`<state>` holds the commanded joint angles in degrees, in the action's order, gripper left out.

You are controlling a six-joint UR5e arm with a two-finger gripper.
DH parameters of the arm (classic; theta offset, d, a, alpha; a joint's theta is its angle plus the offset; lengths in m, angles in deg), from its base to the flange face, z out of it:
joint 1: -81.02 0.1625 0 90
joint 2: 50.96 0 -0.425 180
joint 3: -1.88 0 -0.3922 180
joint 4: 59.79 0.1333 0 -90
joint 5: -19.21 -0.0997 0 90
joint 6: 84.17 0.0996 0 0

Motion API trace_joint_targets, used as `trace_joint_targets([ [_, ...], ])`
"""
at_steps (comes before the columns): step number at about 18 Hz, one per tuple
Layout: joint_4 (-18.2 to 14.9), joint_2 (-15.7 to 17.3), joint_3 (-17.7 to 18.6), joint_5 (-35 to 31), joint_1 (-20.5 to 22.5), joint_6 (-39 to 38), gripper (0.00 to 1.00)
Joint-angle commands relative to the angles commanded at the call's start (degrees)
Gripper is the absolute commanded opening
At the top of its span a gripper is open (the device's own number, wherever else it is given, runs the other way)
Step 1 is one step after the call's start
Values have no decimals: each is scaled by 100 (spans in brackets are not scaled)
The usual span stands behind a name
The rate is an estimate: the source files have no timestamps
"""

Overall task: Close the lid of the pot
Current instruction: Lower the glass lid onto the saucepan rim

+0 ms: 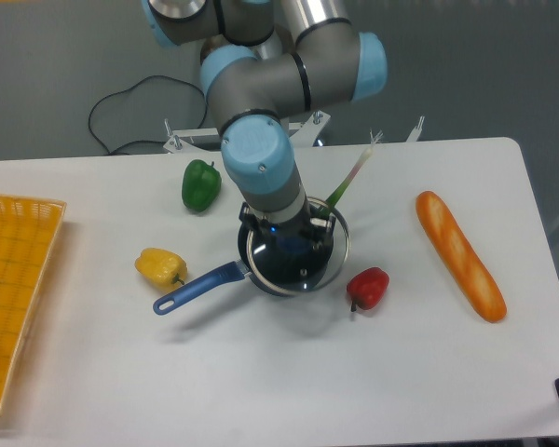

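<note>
Frame centre: gripper (288,235) clamped on lid (296,253) by its knob; held directly above pot (261,273), rims nearly concentric, offset slightly right; blue handle pointing lower left; straight descent seemingly remaining.

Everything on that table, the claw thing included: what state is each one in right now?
lid: held by its knob, over the pot, whether seated cannot be told
pot: upright, lid over it, handle pointing left and toward the table's front
gripper: shut on the lid's knob
green pepper: resting behind the pot
yellow pepper: resting left of the pot
red pepper: resting right of the pot
bread loaf: lying flat
</note>
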<state>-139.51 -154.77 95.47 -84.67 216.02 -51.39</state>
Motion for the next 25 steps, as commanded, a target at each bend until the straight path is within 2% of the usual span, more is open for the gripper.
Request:
trace_joint_targets([
  [4,35,-8,229,-185,-96,-17,55],
  [22,88,-369,282,-229,-228,-149,55],
  [25,193,-404,291,-247,-237,-158,55],
])
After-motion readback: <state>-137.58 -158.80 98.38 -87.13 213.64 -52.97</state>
